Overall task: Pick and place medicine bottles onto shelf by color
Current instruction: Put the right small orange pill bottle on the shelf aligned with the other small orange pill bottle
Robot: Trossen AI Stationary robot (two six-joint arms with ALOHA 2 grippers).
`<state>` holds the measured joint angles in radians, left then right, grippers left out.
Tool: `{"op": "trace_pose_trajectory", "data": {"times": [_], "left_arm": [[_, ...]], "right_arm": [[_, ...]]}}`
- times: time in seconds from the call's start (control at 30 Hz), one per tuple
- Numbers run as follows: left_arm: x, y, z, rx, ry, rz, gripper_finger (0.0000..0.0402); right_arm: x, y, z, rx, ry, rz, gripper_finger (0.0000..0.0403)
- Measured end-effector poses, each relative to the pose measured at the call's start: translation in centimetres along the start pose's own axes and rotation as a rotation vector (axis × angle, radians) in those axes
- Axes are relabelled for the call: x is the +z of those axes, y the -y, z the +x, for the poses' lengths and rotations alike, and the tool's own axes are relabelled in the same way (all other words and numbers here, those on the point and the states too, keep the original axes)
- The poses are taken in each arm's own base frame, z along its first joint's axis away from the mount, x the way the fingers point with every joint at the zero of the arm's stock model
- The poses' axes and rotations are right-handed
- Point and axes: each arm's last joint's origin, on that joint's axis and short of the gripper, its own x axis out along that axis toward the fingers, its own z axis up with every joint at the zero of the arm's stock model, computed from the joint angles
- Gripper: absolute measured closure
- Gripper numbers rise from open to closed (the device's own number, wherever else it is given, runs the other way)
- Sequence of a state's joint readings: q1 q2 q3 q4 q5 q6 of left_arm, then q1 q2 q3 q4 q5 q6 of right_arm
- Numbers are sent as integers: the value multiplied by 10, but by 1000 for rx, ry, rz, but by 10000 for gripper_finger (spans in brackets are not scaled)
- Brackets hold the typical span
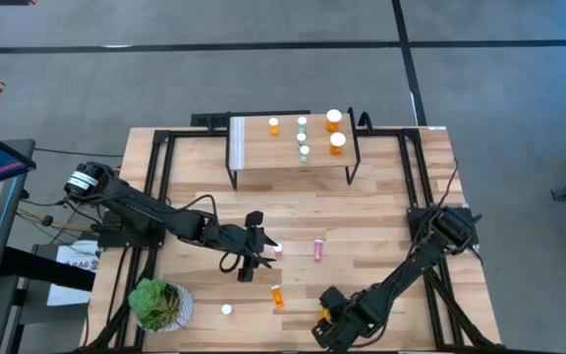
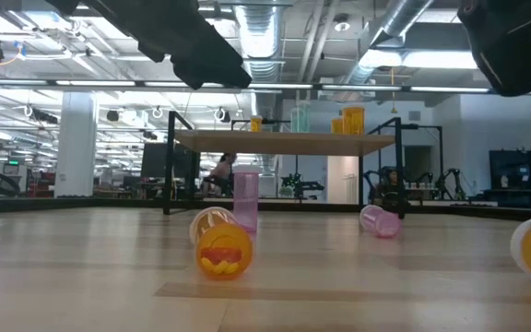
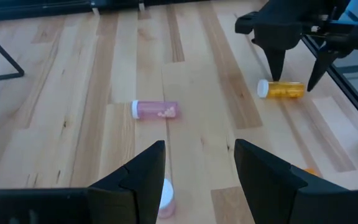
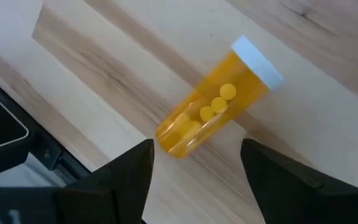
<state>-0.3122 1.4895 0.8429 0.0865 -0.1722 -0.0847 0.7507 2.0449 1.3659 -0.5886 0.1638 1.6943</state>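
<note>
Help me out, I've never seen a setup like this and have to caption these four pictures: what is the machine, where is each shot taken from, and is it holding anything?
It is a robot with two dark arms at a wooden table. One picture looks straight down, one sits at tabletop height, and two come from cameras on the wrists.

On the shelf at the far edge, several medicine bottles already stand. On the table lie a pink bottle, an orange bottle and a potted plant.

The left gripper hangs open above a standing pink bottle. The right gripper is open above a lying orange bottle. Neither holds anything.
</note>
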Motion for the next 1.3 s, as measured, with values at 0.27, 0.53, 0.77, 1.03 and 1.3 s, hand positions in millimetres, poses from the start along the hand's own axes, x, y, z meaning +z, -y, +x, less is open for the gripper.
{"op": "trace_pose_trajectory", "data": {"times": [0.27,0.53,0.77,1.03,1.3], "left_arm": [[0,0,0,0,0,1,221],[0,0,0,0,0,-1,221],[0,0,0,0,0,-1,221],[-1,0,0,1,-10,-3,221],[-1,0,0,1,-13,-3,221]], "right_arm": [[14,-2,3,-2,-1,19,129],[25,-5,3,0,-26,-10,129],[29,-6,2,-14,-13,-20,130],[33,-7,2,-13,-13,-24,130],[36,-12,-2,0,-8,-59,130]]}}
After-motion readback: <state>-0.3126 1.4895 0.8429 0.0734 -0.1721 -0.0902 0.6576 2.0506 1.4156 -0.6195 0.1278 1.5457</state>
